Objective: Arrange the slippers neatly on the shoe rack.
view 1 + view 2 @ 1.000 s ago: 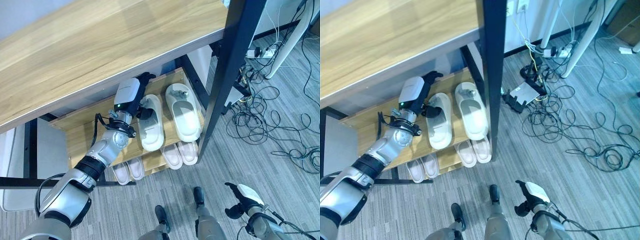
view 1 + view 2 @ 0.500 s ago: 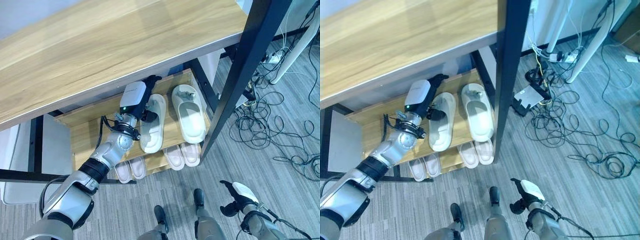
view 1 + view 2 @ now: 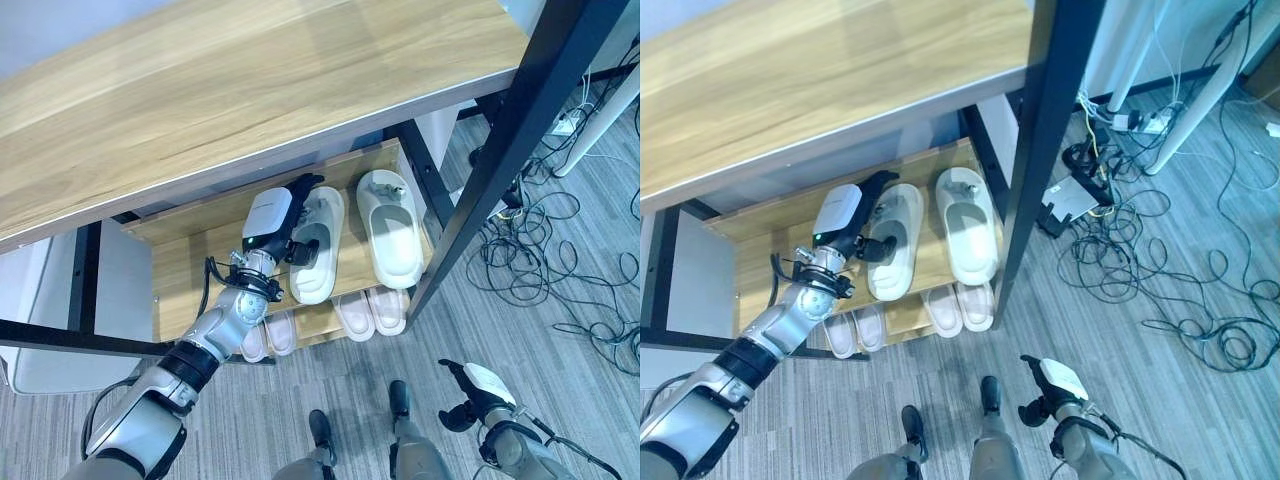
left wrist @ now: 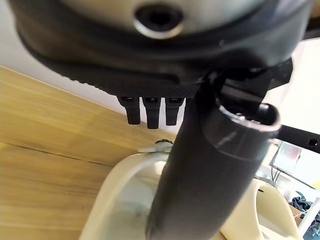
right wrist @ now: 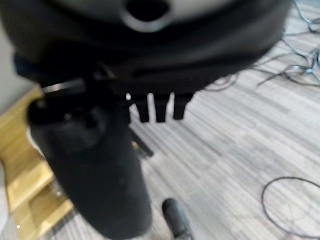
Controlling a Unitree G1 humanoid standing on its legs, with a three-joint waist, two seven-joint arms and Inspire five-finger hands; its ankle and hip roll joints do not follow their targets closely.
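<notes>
- Two wooden levels fill the upper left and middle of the head views: a broad tabletop [image 3: 230, 90] on a black frame, and beneath it the shoe rack [image 3: 185, 265] with a wooden shelf.
- Grey plank floor [image 3: 560, 380] runs across the bottom and right, with tangled cables [image 3: 560, 270] at the right edge.
- Left of centre, the left hand [image 3: 283, 215] reaches onto the rack's upper shelf; its thumb curls into the opening of the left cream slipper [image 3: 318, 245] while the fingers lie along the slipper's outer side, spread open.
- Just right of it, the second cream slipper [image 3: 392, 238] lies flat on the same shelf, close beside the first but apart.
- On the lower shelf sit two pairs of pale pink slippers: one pair [image 3: 270, 333] under the left arm, another [image 3: 372, 311] further right.
- At the lower right, the right hand [image 3: 468, 392] hangs over the floor, fingers loosely curled, holding nothing.
</notes>
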